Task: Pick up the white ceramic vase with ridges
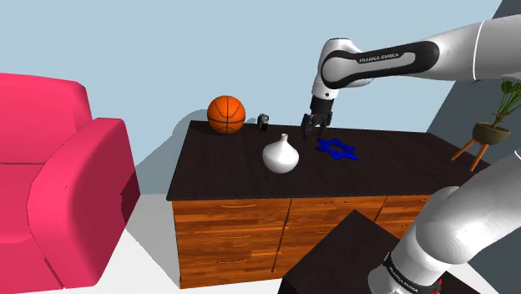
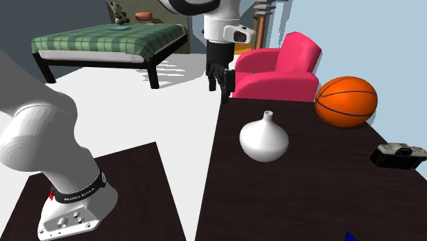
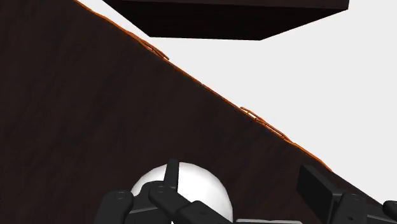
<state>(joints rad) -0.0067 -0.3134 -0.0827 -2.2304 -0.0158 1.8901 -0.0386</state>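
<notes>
**Approach step: gripper hangs open near the vase, nothing grasped yet**

The dark-topped dresser [image 1: 392,167] with wooden drawer fronts fills the middle of the shoulder view, with a pink armchair [image 1: 58,175] at that view's left. The white arm [image 1: 392,60] reaches in from the upper right and ends over the dresser top.

Of the things on top, the basketball [image 1: 226,114] is largest, toward the upper left of the surface. The white vase [image 1: 280,154] comes next: a round bulb with a narrow neck, upright, just right of the frame's middle and well apart from the ball. It is drawn smooth, with no ridges that I can make out. A flat blue star [image 1: 336,149] lies to its right. A small dark camera-like object [image 1: 263,122] sits near the ball.

The gripper [image 1: 315,125] hovers up and to the right of the vase, between it and the star. Its fingers stand wide apart and carry nothing. In the wrist view the vase [image 3: 203,188] sits against one finger [image 3: 169,181], not centred in the gap.

I judge this to be the aligning stage before the grasp. The next move calls for shifting the hand sideways until the vase is centred, then lowering and closing. The neck looks the easier hold, since the bulb may be too wide for the jaws.
</notes>
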